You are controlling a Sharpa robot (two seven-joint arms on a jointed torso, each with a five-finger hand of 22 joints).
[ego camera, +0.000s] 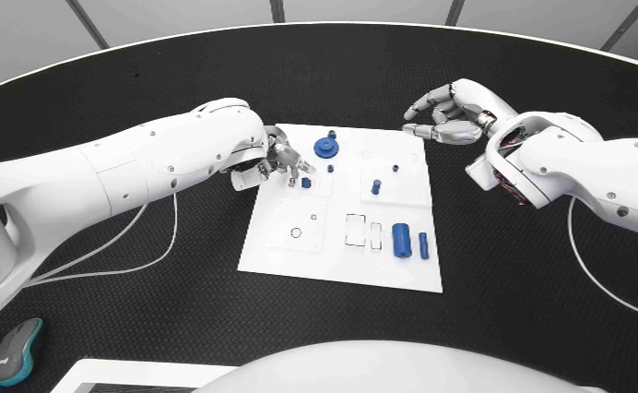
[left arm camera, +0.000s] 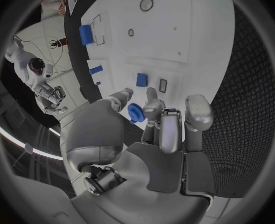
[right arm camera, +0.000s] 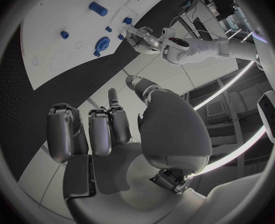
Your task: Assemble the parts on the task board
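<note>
Blue gear (ego camera: 325, 146) on task board (ego camera: 333, 268): your left hand (ego camera: 276, 161) beside it, fingers apart, empty; right hand (ego camera: 452, 114) off-board, fingers curled in, empty. Risk: knocking small parts.

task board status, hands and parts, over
Left hand over the task board, fingers apart, holding nothing. Right hand off the board's far corner, fingers curled, empty. Blue gear and blue cylinder on board. Nothing in the way.

White smooth arms; silver jointed left hand (ego camera: 276, 159), right hand (ego camera: 452, 113).
</note>
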